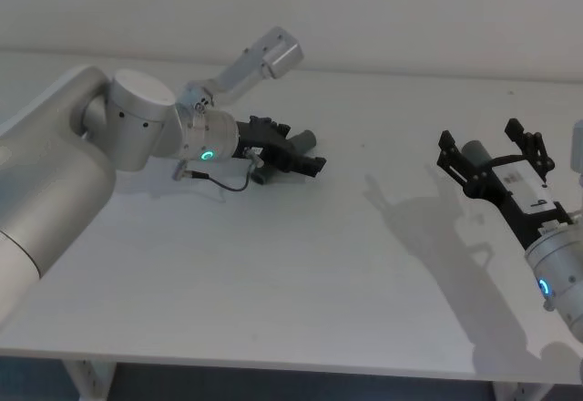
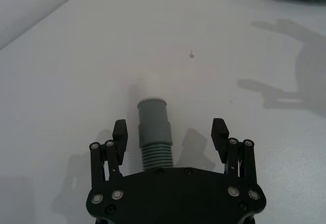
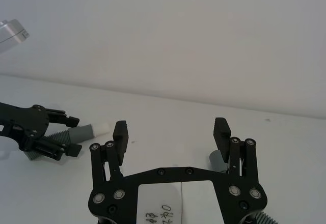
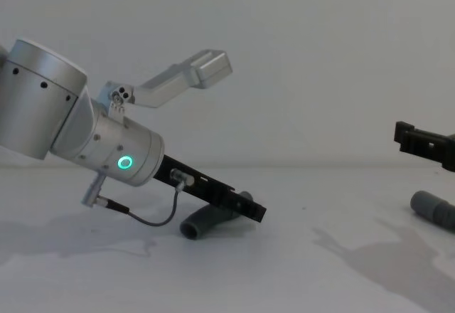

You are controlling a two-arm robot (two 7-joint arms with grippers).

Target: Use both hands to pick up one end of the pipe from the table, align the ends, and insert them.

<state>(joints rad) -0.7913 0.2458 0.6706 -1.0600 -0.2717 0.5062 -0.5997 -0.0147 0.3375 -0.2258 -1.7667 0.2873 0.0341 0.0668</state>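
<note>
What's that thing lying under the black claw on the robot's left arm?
A grey ribbed hose lies on the white table, between the left end effector's open fingers. Its rear part is hidden beneath the end effector's body.

On the surface [image 1: 273, 282], one hose [image 4: 202, 224] lies at the left between the left tool's [image 1: 296, 150] fingers, the other hose [image 4: 434, 210] far right, below the right tool [image 1: 487, 141]

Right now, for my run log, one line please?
left gripper open, straddling darker hose on table | right gripper open, above lighter hose | not yet joined
</note>
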